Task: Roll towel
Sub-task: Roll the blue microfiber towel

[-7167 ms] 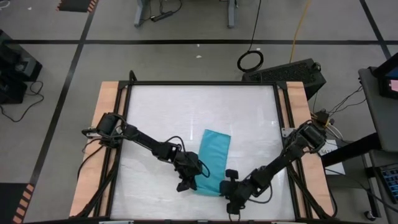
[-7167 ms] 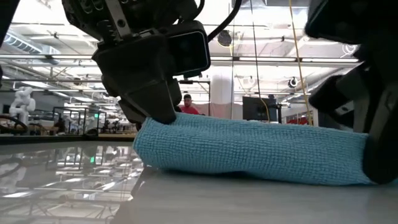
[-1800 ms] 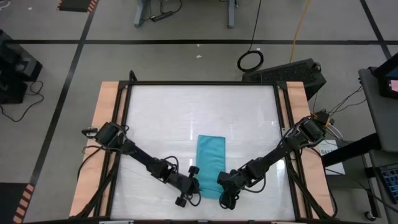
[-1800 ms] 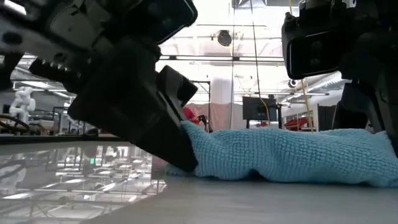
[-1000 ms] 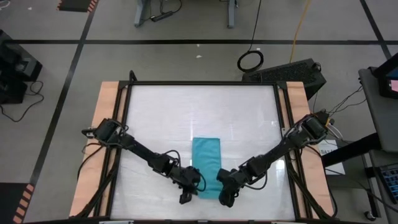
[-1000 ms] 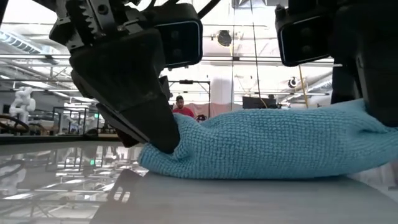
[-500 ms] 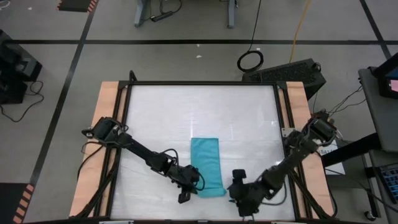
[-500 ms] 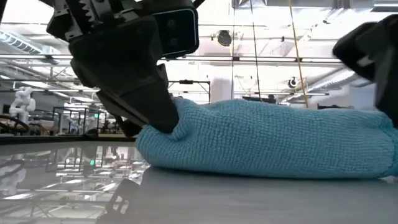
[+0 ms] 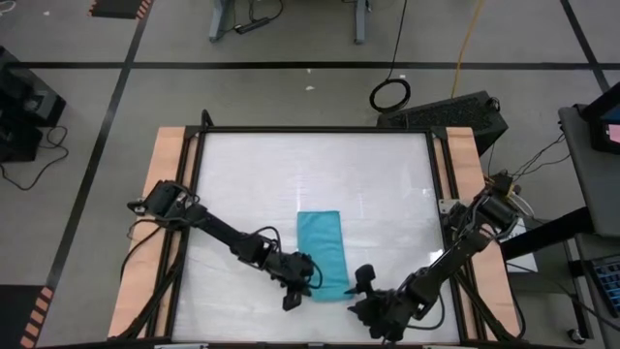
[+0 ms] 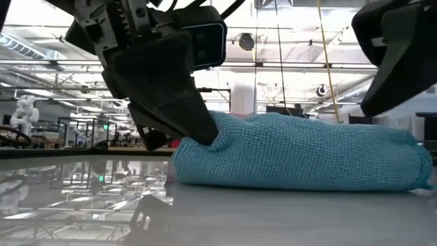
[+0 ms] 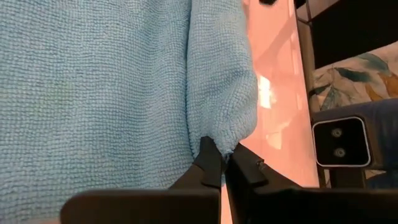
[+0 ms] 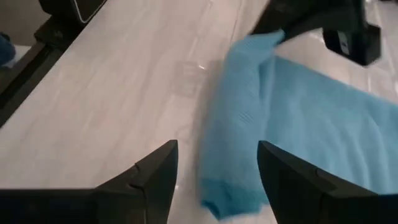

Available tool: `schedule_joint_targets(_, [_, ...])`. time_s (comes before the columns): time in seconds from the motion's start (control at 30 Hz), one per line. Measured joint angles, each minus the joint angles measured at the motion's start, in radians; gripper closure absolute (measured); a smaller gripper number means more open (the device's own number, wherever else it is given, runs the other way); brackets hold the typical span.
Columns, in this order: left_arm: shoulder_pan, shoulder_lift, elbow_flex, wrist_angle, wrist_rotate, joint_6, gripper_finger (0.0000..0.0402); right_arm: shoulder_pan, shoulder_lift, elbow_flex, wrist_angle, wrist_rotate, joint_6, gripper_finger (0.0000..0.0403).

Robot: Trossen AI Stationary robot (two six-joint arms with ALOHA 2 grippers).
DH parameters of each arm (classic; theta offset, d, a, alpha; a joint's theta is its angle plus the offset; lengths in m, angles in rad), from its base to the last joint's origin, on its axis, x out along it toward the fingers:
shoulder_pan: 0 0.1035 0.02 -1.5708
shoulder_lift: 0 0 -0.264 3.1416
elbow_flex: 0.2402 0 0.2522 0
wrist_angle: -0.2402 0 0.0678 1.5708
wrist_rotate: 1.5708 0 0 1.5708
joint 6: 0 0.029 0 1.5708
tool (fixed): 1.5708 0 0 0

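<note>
Left gripper (image 11: 222,163) pinches the towel (image 9: 321,247) at its rolled near end, right gripper (image 12: 217,163) hangs wide open nearby; I'd say barely one turn is rolled, most still flat.

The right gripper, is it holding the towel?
No. The right gripper is open and apart from the towel, whose rolled end lies ahead of its fingers.

A white table (image 9: 291,174) with wooden side strips (image 9: 155,194) stands on grey floor. Beyond its far right corner lie a black cable coil (image 9: 389,95) and a dark case (image 9: 455,114).
</note>
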Motion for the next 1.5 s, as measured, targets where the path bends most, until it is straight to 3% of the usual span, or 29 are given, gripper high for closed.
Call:
schedule_joint_targets(0.3, [0.02,0.0,0.0,0.009,0.043,-0.019,0.0399,-0.008,0.093,0.001,0.008,0.041,0.038,0.0193])
schedule_joint_targets(0.47, [0.02,0.0,0.001,0.003,0.113,0.002,0.0399,-0.028,0.099,0.0,0.006,0.113,0.047,0.0193])
schedule_joint_targets(0.63, [0.02,0.0,0.001,-0.003,0.151,0.008,0.0399,-0.059,0.099,0.0,0.001,0.107,0.048,0.0193])
schedule_joint_targets(0.83, [0.022,0.0,0.001,-0.01,0.169,0.029,0.0399,-0.107,0.097,0.001,0.014,-0.015,0.05,0.0239])
schedule_joint_targets(1.1, [0.038,-0.007,0.001,-0.038,0.2,0.062,0.0396,-0.149,0.089,0.003,0.026,-0.239,0.105,0.0388])
schedule_joint_targets(1.5, [0.055,-0.091,0.001,-0.13,0.066,0.185,0.0393,-0.25,0.024,0.001,-0.001,-0.599,0.386,0.0398])
